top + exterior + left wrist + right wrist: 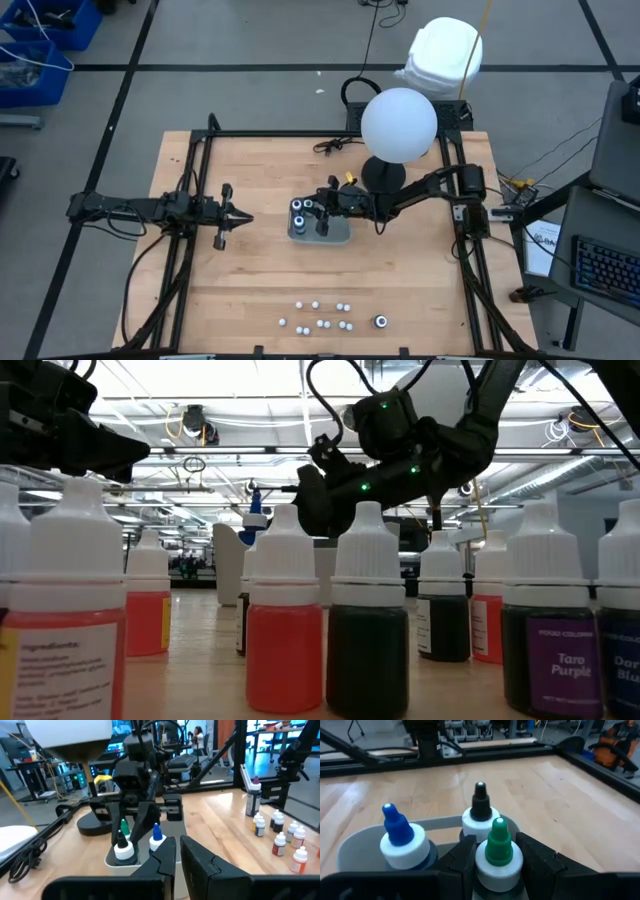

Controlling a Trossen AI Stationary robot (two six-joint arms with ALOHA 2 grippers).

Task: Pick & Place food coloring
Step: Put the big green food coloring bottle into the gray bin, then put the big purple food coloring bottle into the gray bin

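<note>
Right hand (492, 865) | part open about green-tipped jar (498, 851), upright over tray (300, 236) | left hand (243, 216) shut, empty, waiting beside | bottles (318, 322) set nearer worktop's front edge.

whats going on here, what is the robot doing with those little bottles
The right gripper is part open around a green-tipped bottle over the clear tray, where blue-tipped and black-tipped ones already stand. The left gripper waits shut nearby. A cluster of small dropper bottles sits at the table's near edge.
</note>
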